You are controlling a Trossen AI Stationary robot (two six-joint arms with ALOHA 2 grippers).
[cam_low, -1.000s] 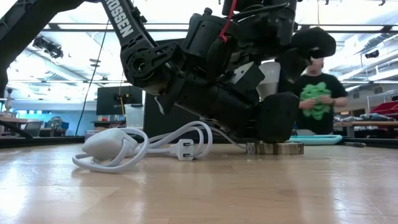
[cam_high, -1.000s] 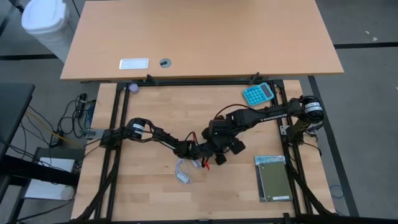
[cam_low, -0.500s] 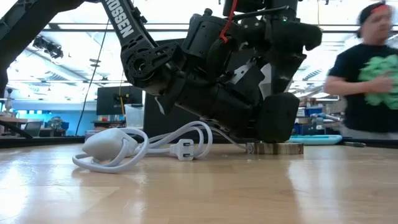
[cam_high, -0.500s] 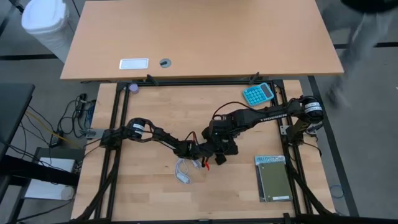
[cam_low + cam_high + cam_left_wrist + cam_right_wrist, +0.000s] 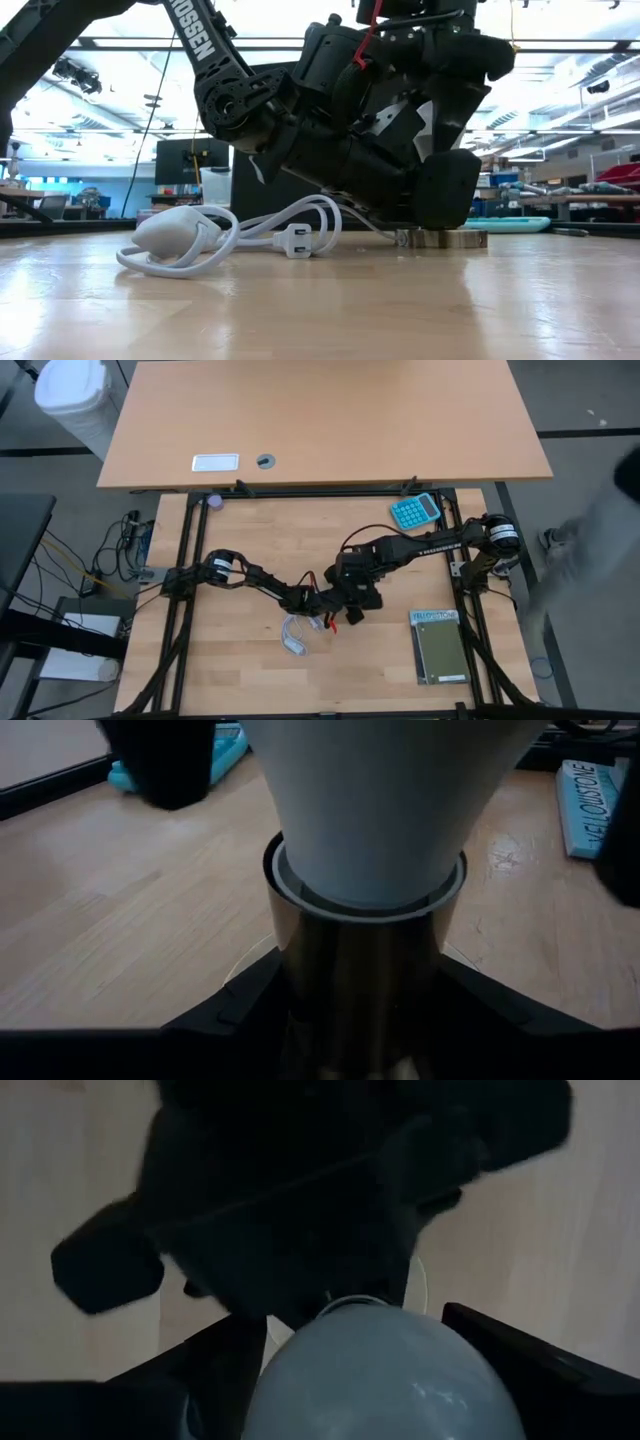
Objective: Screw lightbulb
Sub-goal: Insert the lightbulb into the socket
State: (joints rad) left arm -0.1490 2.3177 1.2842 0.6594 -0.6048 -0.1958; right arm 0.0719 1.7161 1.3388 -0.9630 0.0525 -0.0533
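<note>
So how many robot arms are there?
2. The left arm comes in from the table's left side, the right arm from its right side. They meet in the middle of the table, above the lightbulb. None looks hidden.

Level view across a pale wooden desk (image 5: 320, 310); a dark mass of two robot arms (image 5: 370, 120) fills the upper middle, their jaws hidden in the tangle; directly beneath it a round grey socket disc (image 5: 441, 238) sits on the wood; beside the arms lies a coiled white cable (image 5: 225, 235) with its plug (image 5: 296, 240).
</note>
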